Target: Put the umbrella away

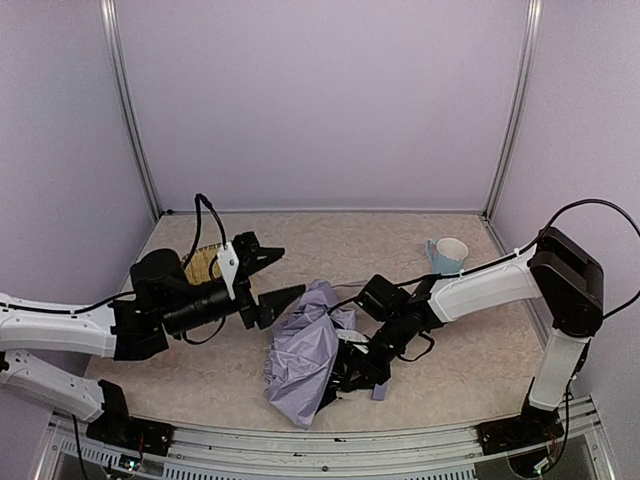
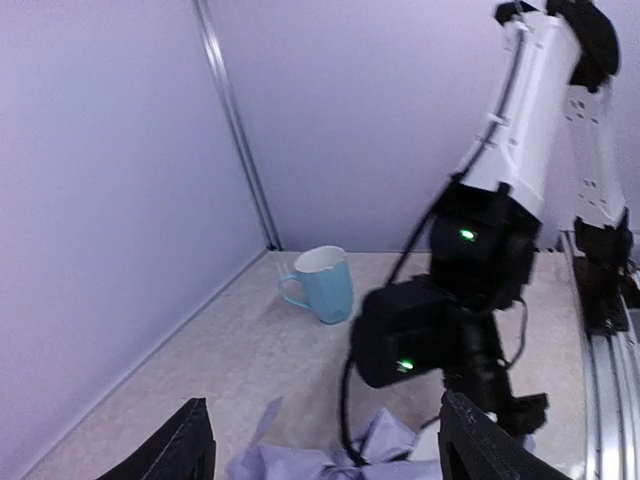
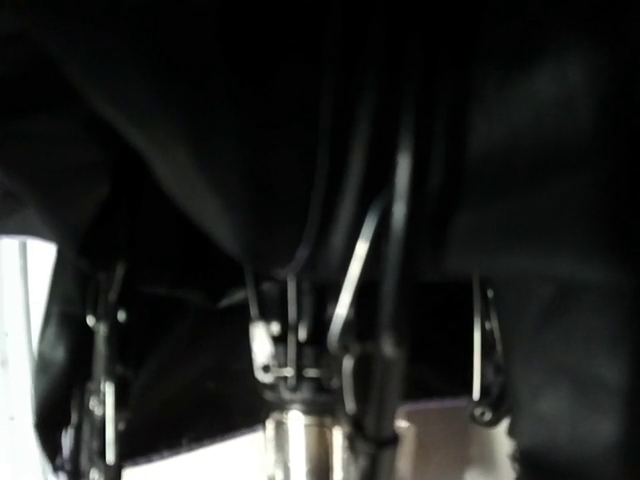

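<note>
The umbrella (image 1: 303,352) lies crumpled on the table's middle front, pale lavender outside with black lining showing on its right. My left gripper (image 1: 274,273) hovers open and empty just left of its top end. In the left wrist view its two black fingertips (image 2: 190,445) frame a strip of the lavender fabric (image 2: 330,462) below. My right gripper (image 1: 352,372) is pushed into the umbrella's black underside. The right wrist view is filled with dark lining, thin metal ribs (image 3: 355,265) and the shaft (image 3: 300,440). Its fingers do not show.
A light blue mug (image 1: 447,255) stands at the back right, also seen in the left wrist view (image 2: 325,283). A yellow object (image 1: 204,262) lies behind the left wrist. The right arm's wrist (image 2: 430,320) is a short way to the right of the left gripper.
</note>
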Action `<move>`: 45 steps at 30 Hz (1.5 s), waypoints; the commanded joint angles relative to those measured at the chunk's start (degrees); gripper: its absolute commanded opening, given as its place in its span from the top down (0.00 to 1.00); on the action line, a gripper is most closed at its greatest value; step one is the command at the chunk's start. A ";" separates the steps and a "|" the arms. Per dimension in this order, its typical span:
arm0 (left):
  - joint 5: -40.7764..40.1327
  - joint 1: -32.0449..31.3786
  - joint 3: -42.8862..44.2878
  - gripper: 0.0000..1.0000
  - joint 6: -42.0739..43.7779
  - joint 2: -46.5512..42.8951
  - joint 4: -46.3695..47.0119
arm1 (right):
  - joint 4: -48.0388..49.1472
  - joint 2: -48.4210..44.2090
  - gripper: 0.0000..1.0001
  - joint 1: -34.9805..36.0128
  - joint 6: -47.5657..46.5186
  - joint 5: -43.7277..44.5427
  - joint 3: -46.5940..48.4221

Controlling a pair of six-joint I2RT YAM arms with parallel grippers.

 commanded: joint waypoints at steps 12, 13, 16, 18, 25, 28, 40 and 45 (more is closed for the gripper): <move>-13.04 -18.10 -6.63 0.01 7.10 9.59 -14.72 | -10.39 5.37 1.00 -1.83 -1.87 -1.09 4.60; -13.02 -17.19 -5.83 0.01 7.66 12.47 -14.37 | -10.67 5.64 1.00 -1.78 -2.26 -1.35 4.79; -12.34 -13.19 -3.00 0.03 6.39 18.59 -14.98 | -10.86 6.26 1.00 -1.79 -3.06 -2.57 5.48; -9.50 -10.52 -1.06 0.06 3.59 21.78 -17.73 | -9.90 5.85 1.00 -1.81 -2.60 -3.29 5.44; 4.23 -8.96 1.03 0.26 -5.62 26.63 -22.65 | -2.39 1.77 0.84 -2.00 1.76 -5.08 2.79; 6.50 -8.88 0.73 0.32 -8.59 28.65 -22.61 | 0.30 -0.12 0.66 -1.99 3.65 -4.19 1.87; 19.03 -3.17 2.47 0.49 -14.04 37.01 -26.07 | -0.14 -13.25 0.22 -2.05 7.93 6.31 -1.49; 22.63 -2.08 3.39 0.49 -14.33 38.48 -26.58 | -2.63 -20.32 0.22 -1.89 7.97 14.74 -2.20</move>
